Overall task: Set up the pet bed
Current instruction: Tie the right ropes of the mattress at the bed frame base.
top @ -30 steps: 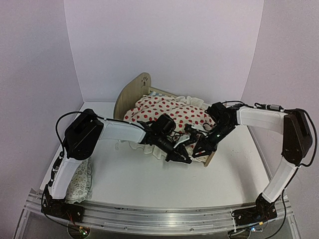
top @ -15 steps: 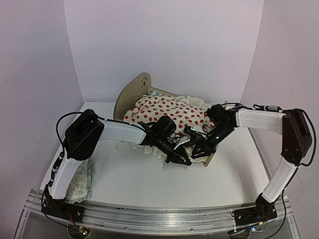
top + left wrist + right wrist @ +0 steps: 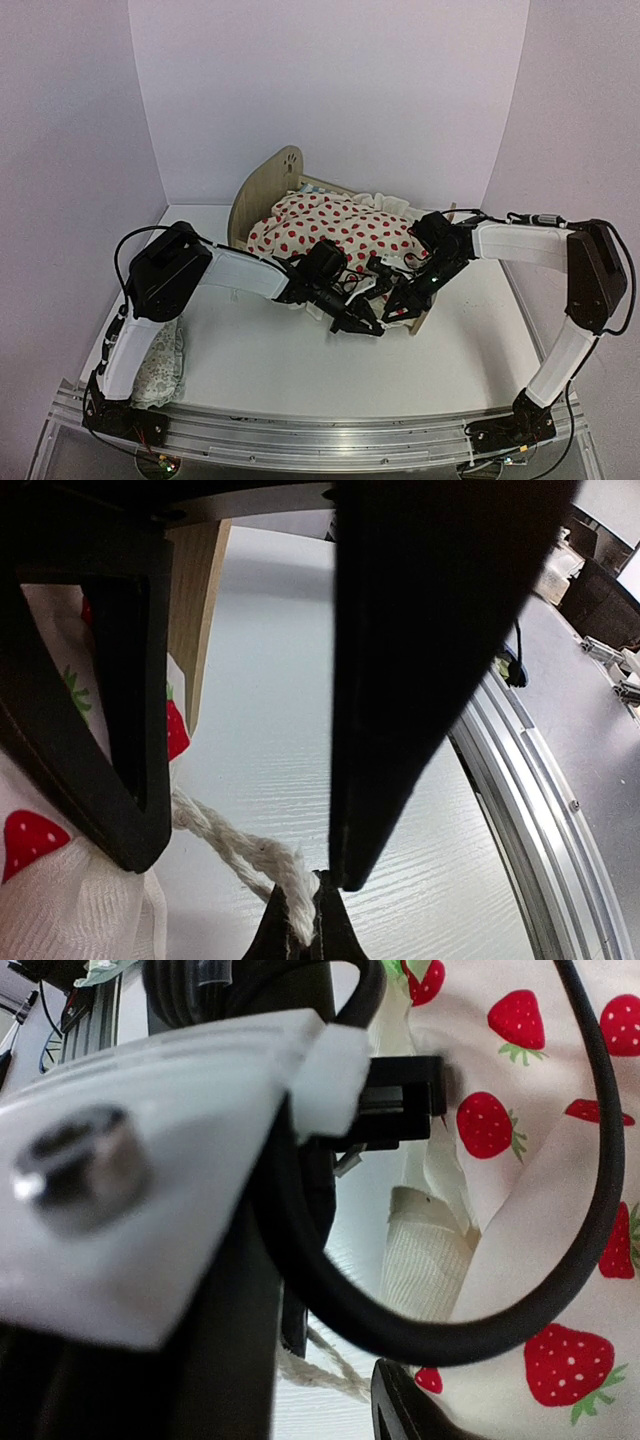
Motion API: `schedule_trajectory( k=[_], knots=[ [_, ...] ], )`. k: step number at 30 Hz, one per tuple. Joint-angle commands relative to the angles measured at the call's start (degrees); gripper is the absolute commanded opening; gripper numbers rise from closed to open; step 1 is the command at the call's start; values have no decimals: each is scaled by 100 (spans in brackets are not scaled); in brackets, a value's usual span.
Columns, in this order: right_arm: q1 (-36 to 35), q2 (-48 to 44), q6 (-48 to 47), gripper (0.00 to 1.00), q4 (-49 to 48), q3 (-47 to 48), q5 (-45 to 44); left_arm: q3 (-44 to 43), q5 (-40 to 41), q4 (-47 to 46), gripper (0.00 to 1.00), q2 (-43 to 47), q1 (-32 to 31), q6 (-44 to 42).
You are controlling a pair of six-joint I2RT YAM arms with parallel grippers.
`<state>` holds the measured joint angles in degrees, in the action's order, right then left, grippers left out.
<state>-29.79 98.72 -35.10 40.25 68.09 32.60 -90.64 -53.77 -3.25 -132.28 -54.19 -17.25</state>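
Plywood pet bed (image 3: pixel 262 185) stands upright mid-table, paw-print headboard leftward, mattress apparently covered.

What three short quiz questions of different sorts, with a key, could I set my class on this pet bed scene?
1. True or false: the blanket printed with red strawberries lies on the pet bed.
2. Multiple choice: where is the paw-print cutout? A) headboard B) footboard C) table
3. Fill in: in the left wrist view, the left gripper is pinching a ____ twisted cord.

Key
1. True. It covers the bed from just below the headboard toward the foot end.
2. A. The cutout sits near the top of the rounded headboard.
3. White. The fingertips are closed on a white twisted cord. The right gripper works beside it at the foot end; its grip cannot be told.
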Motion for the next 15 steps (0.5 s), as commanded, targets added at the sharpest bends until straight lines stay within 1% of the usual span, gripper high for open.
schedule_trajectory(
  k=[1, 5, 10, 15],
  knots=[
    [-77, 267, 536, 44, 492, 278, -113, 268, 151, -539, 0, 599, 191, 100],
    [-72, 399, 932, 45, 521, 409, -66, 494, 472, -571, 0, 718, 189, -306],
    [-79, 350, 1126, 47, 537, 353, -69, 983, 695, -1259, 0, 950, 169, -578],
    [-71, 341, 1277, 47, 550, 372, 43, 1217, 664, -1633, 0, 1031, 39, -975]
  ],
)
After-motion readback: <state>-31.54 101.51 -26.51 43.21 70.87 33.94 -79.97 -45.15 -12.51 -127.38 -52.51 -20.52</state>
